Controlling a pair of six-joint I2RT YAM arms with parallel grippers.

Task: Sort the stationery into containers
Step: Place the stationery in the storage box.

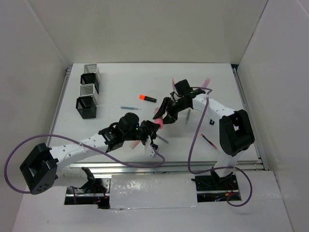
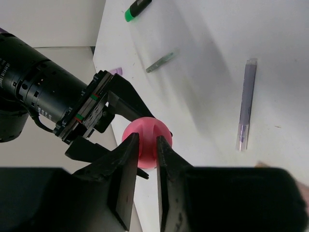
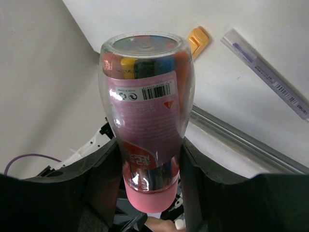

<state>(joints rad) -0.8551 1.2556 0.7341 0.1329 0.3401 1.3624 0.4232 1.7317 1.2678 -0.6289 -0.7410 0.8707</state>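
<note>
Top external view: your two arms meet above the middle of the table (image 1: 120,77), well apart from the far left corner where the mesh cups (image 1: 88,89) stand. The right gripper (image 3: 149,159) is clamped around a clear bottle (image 3: 145,96) packed with coloured markers. The left gripper (image 2: 148,137) has its jaws almost together at the bottle's pink cap (image 2: 147,128); whether they truly bite it cannot be told.

The step in hand looks to be getting that cap off. The dome is wider than the gap between the left jaws, so open them and seat them on the cap's sides. Hold the bottle firm with the right, turn along the bottle's axis, and tip the mouth upward so nothing spills.

Your count:
- **Cups:** four, two black and two silver-white.
- **Bottle:** one, with one cap; the markers inside are too crowded to number.
- **Loose on the table:** one orange-capped marker (image 1: 147,98), one blue pen (image 1: 130,108), one red pen (image 1: 208,140), one green-capped marker (image 2: 137,9) and one purple pen (image 2: 246,104). More may lie hidden under the arms.
</note>
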